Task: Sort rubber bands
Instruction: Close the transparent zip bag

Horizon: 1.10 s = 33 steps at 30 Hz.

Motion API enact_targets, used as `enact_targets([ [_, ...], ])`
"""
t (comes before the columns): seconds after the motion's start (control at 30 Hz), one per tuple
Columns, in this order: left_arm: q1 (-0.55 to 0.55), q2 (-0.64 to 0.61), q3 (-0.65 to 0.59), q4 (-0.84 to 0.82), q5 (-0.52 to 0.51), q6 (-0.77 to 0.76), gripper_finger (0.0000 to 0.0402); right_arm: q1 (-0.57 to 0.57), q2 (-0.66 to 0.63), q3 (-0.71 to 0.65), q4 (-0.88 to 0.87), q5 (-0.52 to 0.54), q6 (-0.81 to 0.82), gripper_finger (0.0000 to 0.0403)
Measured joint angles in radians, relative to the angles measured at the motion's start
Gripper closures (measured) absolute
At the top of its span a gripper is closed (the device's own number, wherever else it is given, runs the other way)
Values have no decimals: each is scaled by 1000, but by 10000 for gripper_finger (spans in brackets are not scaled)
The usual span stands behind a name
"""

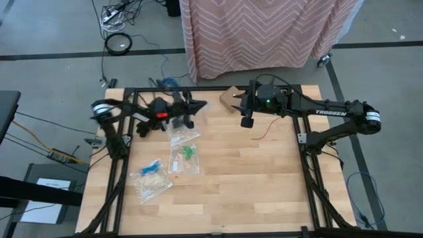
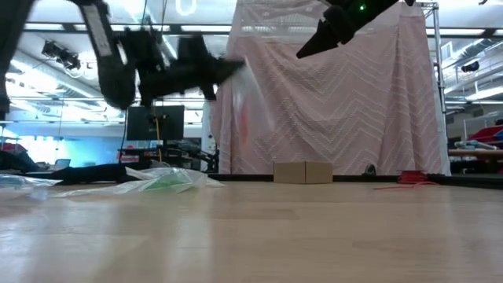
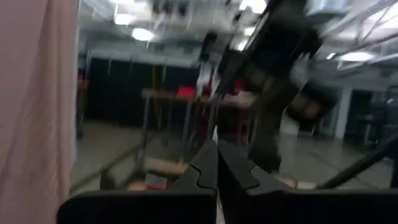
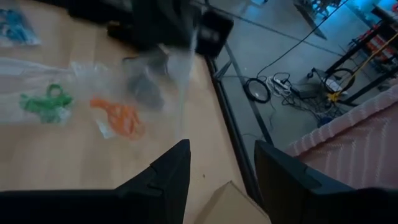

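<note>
Our two arms are matte black and chunky; the right arm (image 1: 334, 114) has white TROSSEN lettering and a green light, the left arm (image 1: 142, 114) a red patch, black cables trailing.

**Colours on and around the tabletop**

The tabletop (image 1: 251, 178) is pale blond wood framed in black. Clear bags hold green rubber bands (image 4: 48, 102), orange rubber bands (image 4: 121, 118), dark grey ones (image 4: 146, 90) and blue ones (image 1: 151, 166). At upper centre hangs a pink curtain (image 1: 264, 33) with a white zigzag pattern. A tan cardboard box (image 1: 231, 99) sits nearby.
</note>
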State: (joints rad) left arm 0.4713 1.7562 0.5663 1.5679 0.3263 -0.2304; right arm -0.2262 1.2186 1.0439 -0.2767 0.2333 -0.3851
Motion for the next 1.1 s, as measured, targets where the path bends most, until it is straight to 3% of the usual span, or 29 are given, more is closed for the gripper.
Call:
enact_targets([
  [0.23,-18,155,4,3,-18,-73,395,1,0,-1,-29,0,3,239],
  [0.5,-24,96,77,5,1,-118,395,0,0,-1,-34,0,15,239],
  [0.6,-11,96,83,-8,40,-59,394,0,0,-1,-38,0,19,239],
  [0.7,-2,94,84,-128,51,9,394,-1,0,-1,-40,0,25,239],
  [0.83,0,96,83,-248,217,41,384,-1,0,-1,-40,0,27,239],
  [1.1,-18,96,83,-339,511,-30,314,-1,0,-1,-37,0,28,223],
])
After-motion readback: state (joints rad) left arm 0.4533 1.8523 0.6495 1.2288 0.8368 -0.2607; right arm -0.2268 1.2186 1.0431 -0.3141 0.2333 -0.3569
